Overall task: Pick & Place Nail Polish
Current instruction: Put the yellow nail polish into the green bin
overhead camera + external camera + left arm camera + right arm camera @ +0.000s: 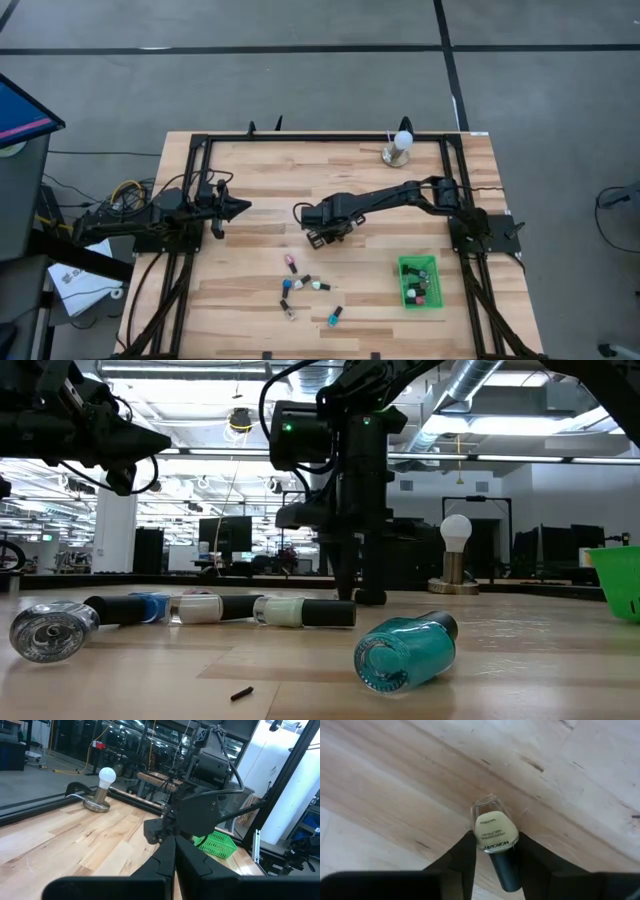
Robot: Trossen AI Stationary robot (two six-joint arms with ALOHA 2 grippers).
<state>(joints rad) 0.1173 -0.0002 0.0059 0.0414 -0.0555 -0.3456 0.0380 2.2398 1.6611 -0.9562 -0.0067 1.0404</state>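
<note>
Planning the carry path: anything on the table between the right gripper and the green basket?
Bare wood only, per the high view: nothing lies between the right gripper, closing around a nail polish bottle, and the green basket. The loose bottles lie off that line.

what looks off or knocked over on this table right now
Nothing looks broken or spilled. The loose nail polish bottles all lie on their sides, strewn across the wood rather than standing; the teal bottle is tipped over nearest the low camera. A tiny dark fragment lies beside it. The right gripper is closing around a pale bottle.
</note>
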